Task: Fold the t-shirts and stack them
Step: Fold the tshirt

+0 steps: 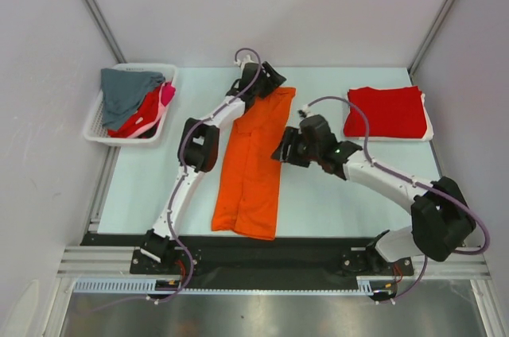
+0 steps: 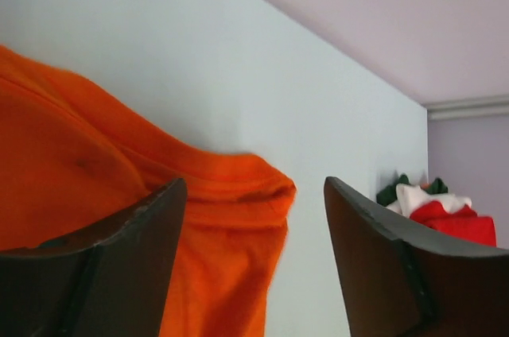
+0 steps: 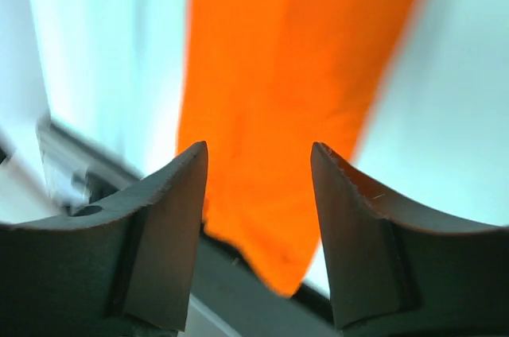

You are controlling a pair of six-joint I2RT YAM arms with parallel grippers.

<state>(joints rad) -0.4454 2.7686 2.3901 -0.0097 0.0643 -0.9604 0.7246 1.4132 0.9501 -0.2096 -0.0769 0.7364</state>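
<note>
2 grippers, both spread and empty: left gripper (image 1: 269, 83) at the far end of the orange t-shirt (image 1: 253, 170), right gripper (image 1: 281, 152) by its middle. I fear a 1-layer pinch unfolding it.

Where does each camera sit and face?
Top external: above, behind the bases, facing down at the table; both arms show.
Left wrist: on left tool, facing past the orange t-shirt toward the red t-shirt; own fingers show.
Right wrist: on right tool, facing along the orange t-shirt to the near edge; own fingers show.
All three share the orange t-shirt.
</note>
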